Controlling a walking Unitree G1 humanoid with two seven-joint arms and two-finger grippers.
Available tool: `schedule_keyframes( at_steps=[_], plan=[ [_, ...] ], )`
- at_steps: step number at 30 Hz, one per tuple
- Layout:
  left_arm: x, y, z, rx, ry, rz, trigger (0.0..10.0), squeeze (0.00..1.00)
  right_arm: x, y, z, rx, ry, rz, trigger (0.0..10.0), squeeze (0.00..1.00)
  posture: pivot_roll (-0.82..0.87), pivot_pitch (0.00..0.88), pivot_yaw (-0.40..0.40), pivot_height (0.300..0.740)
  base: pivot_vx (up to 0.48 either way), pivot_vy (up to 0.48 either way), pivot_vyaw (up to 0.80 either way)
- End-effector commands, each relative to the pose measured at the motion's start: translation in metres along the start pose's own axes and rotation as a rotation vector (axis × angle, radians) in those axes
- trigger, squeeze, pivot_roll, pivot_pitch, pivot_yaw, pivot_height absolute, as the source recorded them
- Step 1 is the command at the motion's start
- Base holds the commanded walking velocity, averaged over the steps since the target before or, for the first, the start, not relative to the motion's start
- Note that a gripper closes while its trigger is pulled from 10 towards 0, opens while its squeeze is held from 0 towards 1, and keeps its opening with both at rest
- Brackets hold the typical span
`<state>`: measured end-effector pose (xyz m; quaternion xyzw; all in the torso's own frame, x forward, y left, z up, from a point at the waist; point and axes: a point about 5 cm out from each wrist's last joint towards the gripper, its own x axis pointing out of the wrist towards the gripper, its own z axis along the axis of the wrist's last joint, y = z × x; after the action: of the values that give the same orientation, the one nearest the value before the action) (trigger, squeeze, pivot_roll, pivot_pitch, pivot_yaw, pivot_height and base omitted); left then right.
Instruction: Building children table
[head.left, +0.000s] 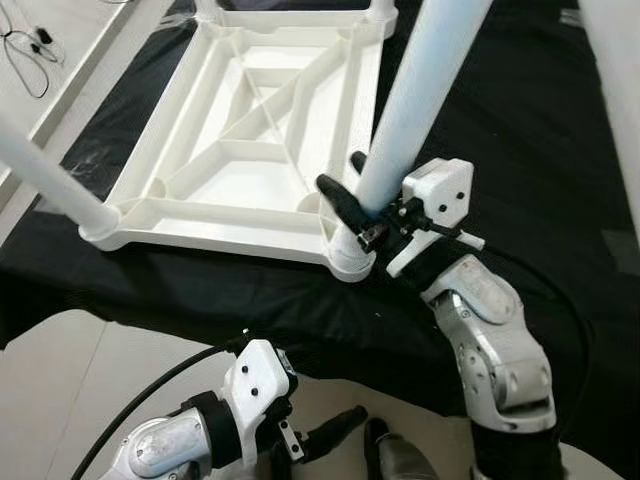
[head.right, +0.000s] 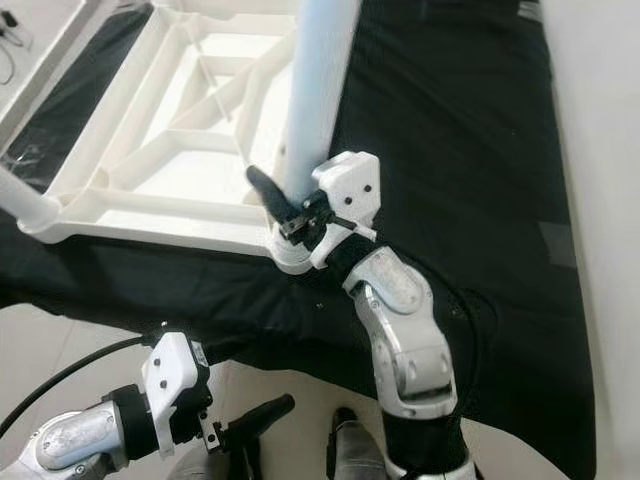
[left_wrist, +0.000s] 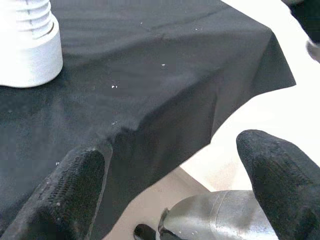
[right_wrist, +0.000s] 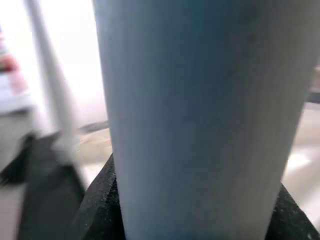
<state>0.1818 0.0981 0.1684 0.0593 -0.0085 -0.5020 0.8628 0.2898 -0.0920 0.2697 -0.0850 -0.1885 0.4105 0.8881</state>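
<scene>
Our right gripper (head.left: 352, 192) clenches a pale leg (head.left: 410, 100) in the upturned tabletop's (head.left: 250, 130) corner socket. Our left gripper (head.left: 335, 430) hangs released. Legs seem mostly fitted; screwing this one in remains.

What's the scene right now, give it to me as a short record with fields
surface: black cloth
workpiece: white tabletop, upside down on the cloth, ribs showing
near-right leg: pale blue, standing in its corner socket
right gripper: shut around that leg just above the socket
left gripper: open, low by the cloth's near edge, holding nothing
near-left leg: in its corner socket
</scene>
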Motion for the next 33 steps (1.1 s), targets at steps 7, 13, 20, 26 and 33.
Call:
schedule_keyframes(
  at_steps=[7,13,20,26,33],
  plan=[
    [0.0,-0.003,-0.008,-0.021,0.023,-0.002,10.0,0.0,0.004,0.004,-0.027,0.041,0.114,0.189,10.0,0.0,0.02,0.353,0.091,0.74,0.0,0.0,0.0],
    [-0.001,-0.003,-0.006,-0.013,0.021,0.002,10.0,0.0,0.004,0.006,-0.035,-0.048,0.22,0.368,10.0,0.0,0.03,0.365,0.09,0.74,0.0,0.0,0.0],
    [-0.001,-0.004,-0.006,-0.014,0.018,0.001,10.0,0.0,0.008,-0.004,-0.045,-0.041,0.33,0.377,10.0,0.0,0.02,0.378,0.088,0.74,0.0,0.0,0.0],
    [-0.003,-0.006,-0.005,-0.02,0.017,0.004,10.0,0.0,0.016,-0.004,-0.059,0.062,0.423,0.187,10.0,0.0,0.02,0.394,0.083,0.74,0.0,0.0,0.0],
    [-0.004,-0.007,-0.004,-0.024,0.017,0.007,10.0,0.0,0.007,-0.008,-0.073,0.127,0.507,-0.038,10.0,0.0,0.02,0.405,0.083,0.74,0.0,0.0,0.0]
  ],
)
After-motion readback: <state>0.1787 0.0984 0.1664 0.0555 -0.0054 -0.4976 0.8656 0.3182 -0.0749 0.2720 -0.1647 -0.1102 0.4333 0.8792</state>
